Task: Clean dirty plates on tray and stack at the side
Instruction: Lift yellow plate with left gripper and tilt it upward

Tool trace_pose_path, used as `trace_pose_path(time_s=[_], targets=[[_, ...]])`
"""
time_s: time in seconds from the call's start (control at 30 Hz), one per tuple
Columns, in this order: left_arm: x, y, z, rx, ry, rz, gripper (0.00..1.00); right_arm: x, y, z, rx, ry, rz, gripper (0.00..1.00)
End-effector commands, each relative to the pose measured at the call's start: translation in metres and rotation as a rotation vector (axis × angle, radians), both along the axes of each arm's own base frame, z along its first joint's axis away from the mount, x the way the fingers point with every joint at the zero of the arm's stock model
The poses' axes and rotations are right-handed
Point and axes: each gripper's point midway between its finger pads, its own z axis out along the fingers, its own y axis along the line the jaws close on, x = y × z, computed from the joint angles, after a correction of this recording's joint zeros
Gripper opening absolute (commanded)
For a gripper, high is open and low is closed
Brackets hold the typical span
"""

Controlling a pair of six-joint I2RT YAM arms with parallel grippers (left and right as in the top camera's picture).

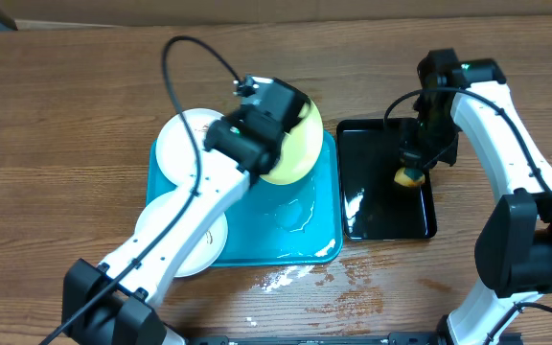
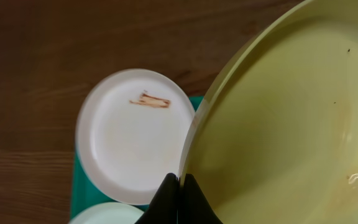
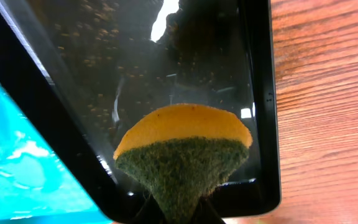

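Left gripper (image 2: 180,185) pinches the rim of the yellow-green plate (image 2: 291,124), tilted above the far right of the blue tray (image 1: 314,230); right gripper (image 3: 178,208) is clamped on a sponge (image 3: 185,146) over the black tray (image 1: 420,216). Far white plate (image 2: 132,134), brown smudge (image 2: 149,101) on it, and near white plate (image 1: 211,244) sit on the tray's left, nothing stacked aside, so we judge it early: all three left to finish.
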Motion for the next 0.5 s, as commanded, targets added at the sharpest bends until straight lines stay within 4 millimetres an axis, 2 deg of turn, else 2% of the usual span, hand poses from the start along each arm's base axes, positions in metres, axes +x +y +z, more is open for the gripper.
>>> trace_pose_path(time_s=[0.0, 0.1, 0.2, 0.33, 0.47], targets=[[-0.002, 0.013, 0.063, 0.247, -0.251, 0.072, 0.04, -0.004, -0.002, -0.009, -0.011, -0.005, 0.017, 0.04], [-0.013, 0.001, 0.091, 0.352, -0.382, 0.084, 0.04, -0.001, 0.001, -0.019, -0.003, -0.025, 0.020, 0.04], [-0.023, -0.012, 0.109, 0.394, -0.480, 0.093, 0.04, 0.007, 0.005, -0.028, 0.005, -0.064, 0.026, 0.04], [-0.027, -0.016, 0.120, 0.395, -0.549, 0.124, 0.04, 0.020, 0.015, -0.044, 0.028, -0.134, 0.022, 0.04], [-0.025, -0.013, 0.123, 0.383, -0.563, 0.145, 0.04, 0.029, 0.025, -0.060, 0.036, -0.196, 0.042, 0.04]])
